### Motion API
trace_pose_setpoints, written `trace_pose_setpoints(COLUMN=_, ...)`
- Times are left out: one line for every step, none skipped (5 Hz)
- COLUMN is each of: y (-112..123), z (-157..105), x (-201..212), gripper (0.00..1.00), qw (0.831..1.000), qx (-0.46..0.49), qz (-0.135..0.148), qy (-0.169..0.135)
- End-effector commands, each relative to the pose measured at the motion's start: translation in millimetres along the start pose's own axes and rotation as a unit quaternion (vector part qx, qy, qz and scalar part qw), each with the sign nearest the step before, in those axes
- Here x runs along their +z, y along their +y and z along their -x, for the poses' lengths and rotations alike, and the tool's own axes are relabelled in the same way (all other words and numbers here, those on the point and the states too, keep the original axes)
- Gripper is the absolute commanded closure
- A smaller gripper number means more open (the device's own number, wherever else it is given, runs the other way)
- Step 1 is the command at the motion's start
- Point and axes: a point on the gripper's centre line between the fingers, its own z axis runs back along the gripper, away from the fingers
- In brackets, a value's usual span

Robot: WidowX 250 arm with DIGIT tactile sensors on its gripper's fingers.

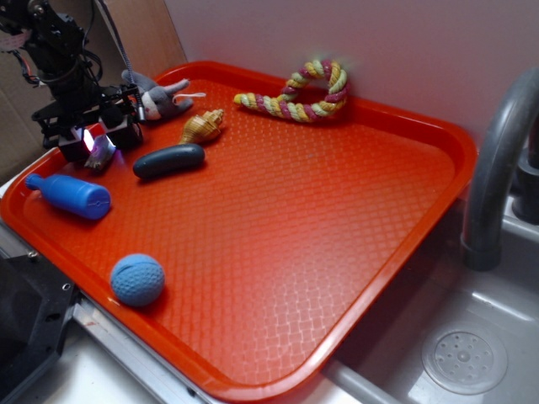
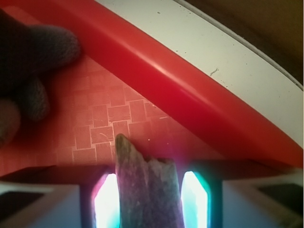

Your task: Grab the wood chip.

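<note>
The wood chip [image 1: 100, 155] is a rough grey-brown sliver at the far left of the red tray [image 1: 337, 210]. In the wrist view the wood chip [image 2: 147, 185] fills the gap between the two glowing pads [image 2: 105, 199], its pointed tip sticking forward over the tray floor. My gripper [image 1: 94, 145] stands over that spot, shut on the chip, and the gripper [image 2: 149, 194] shows both pads pressed against the chip's sides. Whether the chip still touches the tray I cannot tell.
A grey plush mouse [image 1: 158, 97] lies just behind the gripper, a tan seashell [image 1: 202, 126] and a dark oblong toy [image 1: 168, 160] to its right. A blue bottle-shaped toy [image 1: 72, 195], blue ball [image 1: 137, 279] and rope toy [image 1: 303, 93] also lie on the tray. The tray rim [image 2: 156, 71] runs close ahead.
</note>
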Motion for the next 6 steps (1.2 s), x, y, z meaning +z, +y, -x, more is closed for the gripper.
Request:
trace_pose_setpoints(y=19, z=2, x=6, gripper=1.00, qw=1.000, qx=-0.006, qz=-0.011, qy=-0.012)
trace_pose_setpoints(y=23, z=7, x=29, gripper=1.00, qw=0.999, qx=-0.038, qz=-0.014, qy=0.017)
trace_pose_setpoints(y=16, z=41, x=83, gripper=1.00, qw=0.985, qx=-0.154, qz=0.074, qy=0.028)
trace_pose_setpoints(y=-8, z=66, x=134, gripper=1.00, qw=0.953, qx=-0.250, qz=0.169, qy=-0.028)
trace_pose_setpoints(y=-36, z=80, x=187, gripper=1.00, qw=0.951, qx=-0.255, qz=0.164, qy=-0.056)
trace_pose_setpoints(y=-48, z=81, x=239, gripper=1.00, qw=0.944, qx=-0.282, qz=0.168, qy=-0.032)
